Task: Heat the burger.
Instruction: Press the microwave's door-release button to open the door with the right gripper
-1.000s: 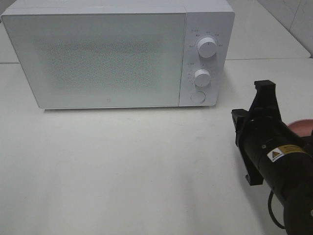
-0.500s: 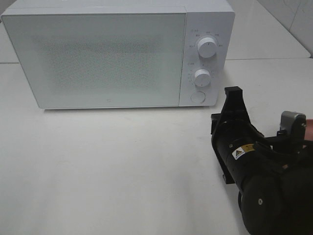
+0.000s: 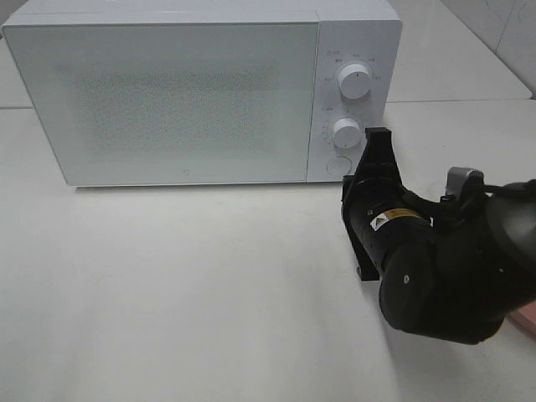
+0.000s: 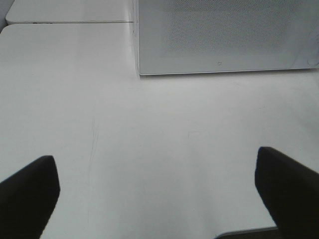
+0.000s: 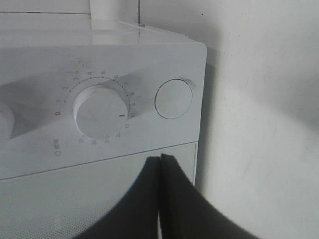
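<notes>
Opening step: right gripper, fingers together, centre-right beside microwave button; press it next. Left gripper spread, empty.

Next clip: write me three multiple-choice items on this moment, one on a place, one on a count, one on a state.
1. Where is the right gripper? A) close to the microwave's round button; B) over the table's far left; C) on top of the microwave.
2. How many dial knobs does the microwave have? A) one; B) two; C) four.
3. How is the microwave door? A) swung wide open; B) missing; C) shut.
Answers: 1 A, its jaws point at the panel near the button. 2 B, an upper knob and a lower knob. 3 C, it sits flush with the front.
</notes>
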Controlling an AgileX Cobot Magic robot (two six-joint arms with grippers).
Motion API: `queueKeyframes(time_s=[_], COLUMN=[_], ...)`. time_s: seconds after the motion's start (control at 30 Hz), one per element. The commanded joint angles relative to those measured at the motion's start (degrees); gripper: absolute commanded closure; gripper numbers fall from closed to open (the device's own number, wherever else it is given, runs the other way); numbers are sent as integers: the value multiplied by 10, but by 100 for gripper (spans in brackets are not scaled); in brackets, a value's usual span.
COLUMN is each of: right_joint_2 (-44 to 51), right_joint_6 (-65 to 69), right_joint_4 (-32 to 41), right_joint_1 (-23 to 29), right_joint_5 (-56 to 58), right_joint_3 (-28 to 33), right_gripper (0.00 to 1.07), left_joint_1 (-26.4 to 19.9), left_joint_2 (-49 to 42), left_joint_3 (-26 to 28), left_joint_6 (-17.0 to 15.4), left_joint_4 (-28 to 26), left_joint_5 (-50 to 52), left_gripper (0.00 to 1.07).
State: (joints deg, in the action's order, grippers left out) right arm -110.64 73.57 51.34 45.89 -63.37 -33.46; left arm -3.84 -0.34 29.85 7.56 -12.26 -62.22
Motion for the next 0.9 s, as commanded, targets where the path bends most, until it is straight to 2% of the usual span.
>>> queueKeyframes(time_s=[0.03,0.5,0.6,0.9], right_joint_2=[-11,-62,-79,-87], right_joint_6=[10,28,29,19], right_joint_4=[-26,-88,-91,-86], right_joint_1=[-22,-79,-85,-101], right_joint_5=[20,65,78,84], right_joint_3=[-18,-89,-111,-125], right_gripper=[107,106,106,106], left_joint_1=[3,3,3,3], left_joint_2=[-9,-9,-9,-9], left_joint_3=[-2,-2,-2,-2], left_joint_6=[1,1,1,1], left_joint_4=[-5,-5,-5,-5], left_joint_5=[8,8,8,8], left_gripper=[7,7,7,7])
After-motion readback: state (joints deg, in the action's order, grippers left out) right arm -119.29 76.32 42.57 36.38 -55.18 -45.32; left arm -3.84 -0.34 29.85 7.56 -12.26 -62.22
